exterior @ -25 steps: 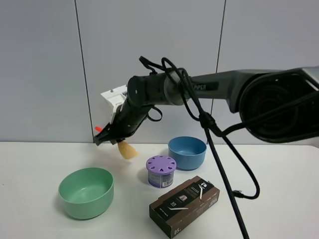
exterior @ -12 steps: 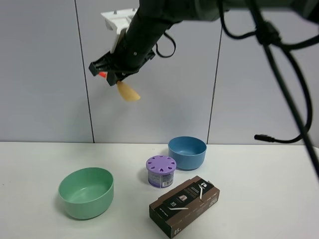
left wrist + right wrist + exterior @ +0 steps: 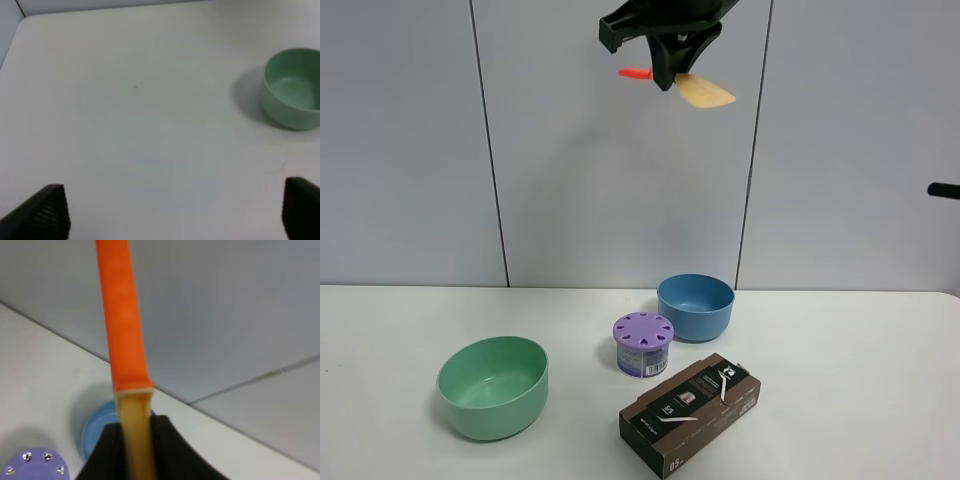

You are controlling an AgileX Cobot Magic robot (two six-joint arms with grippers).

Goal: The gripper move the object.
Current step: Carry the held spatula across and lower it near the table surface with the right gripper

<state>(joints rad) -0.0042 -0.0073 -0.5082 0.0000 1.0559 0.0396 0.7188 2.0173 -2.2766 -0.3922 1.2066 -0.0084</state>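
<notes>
My right gripper [image 3: 667, 55] hangs at the very top of the exterior view, high over the table, shut on the toy spatula [image 3: 680, 83]. Its pale yellow blade [image 3: 705, 92] sticks out to the right and its red-orange handle [image 3: 636, 73] to the left. In the right wrist view the spatula [image 3: 125, 355] is clamped between the black fingers [image 3: 106, 455], handle pointing away. My left gripper [image 3: 170, 215] looks down on bare table, its two dark fingertips [image 3: 45, 212] far apart with nothing between them.
On the white table stand a green bowl [image 3: 493, 386], a blue bowl [image 3: 695, 307], a purple-lidded round container [image 3: 643, 343] and a brown box [image 3: 690, 411]. The green bowl [image 3: 292, 87] also shows in the left wrist view. A grey panelled wall stands behind.
The right arm has swung up and to the right, lifting the spatula from just above the table to the top of the view. The table's things have not moved.
</notes>
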